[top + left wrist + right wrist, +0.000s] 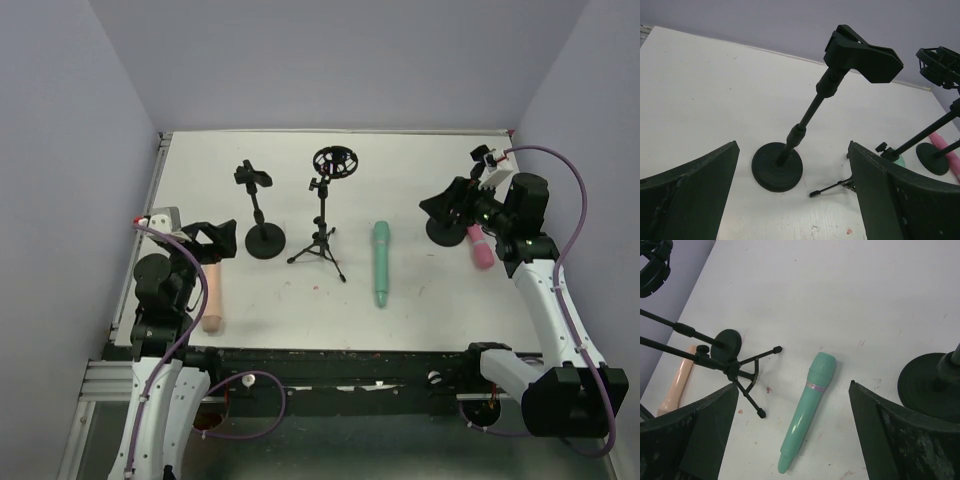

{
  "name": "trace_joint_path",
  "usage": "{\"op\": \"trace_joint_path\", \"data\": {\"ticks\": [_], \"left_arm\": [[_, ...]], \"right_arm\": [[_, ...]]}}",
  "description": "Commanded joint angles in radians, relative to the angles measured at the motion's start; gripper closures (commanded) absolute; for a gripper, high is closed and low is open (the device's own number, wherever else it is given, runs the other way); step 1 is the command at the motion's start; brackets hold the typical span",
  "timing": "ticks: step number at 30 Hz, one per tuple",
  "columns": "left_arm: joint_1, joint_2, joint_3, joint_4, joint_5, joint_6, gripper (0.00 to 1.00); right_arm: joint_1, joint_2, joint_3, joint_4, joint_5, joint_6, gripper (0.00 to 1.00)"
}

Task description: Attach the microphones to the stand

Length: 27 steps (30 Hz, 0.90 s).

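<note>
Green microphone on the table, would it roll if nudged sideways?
Probably: the green microphone is round and tapered, lying flat, so it may roll in a curve. It looks like smooth plastic, likely stiff and slippery.

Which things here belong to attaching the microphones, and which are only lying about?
For the job: green microphone, beige microphone, pink microphone, clip stand, tripod stand, third stand.
Not for the job: purple cable, metal rail.
</note>
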Motion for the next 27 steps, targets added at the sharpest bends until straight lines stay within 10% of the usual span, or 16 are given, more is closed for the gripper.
{"op": "trace_joint_path", "data": {"ticks": [1, 27], "left_arm": [[0.002, -0.046, 0.024, -0.066, 0.06, -0.061, 0.02], [-0.05, 0.026, 0.171, -0.181, 0.524, -0.097, 0.02]], "right_arm": [[-0.005, -0.019, 0.021, -0.012, -0.053, 0.012, 0.0], [-0.005, -0.028, -0.086, -0.132, -0.614, -0.578, 0.0]]}}
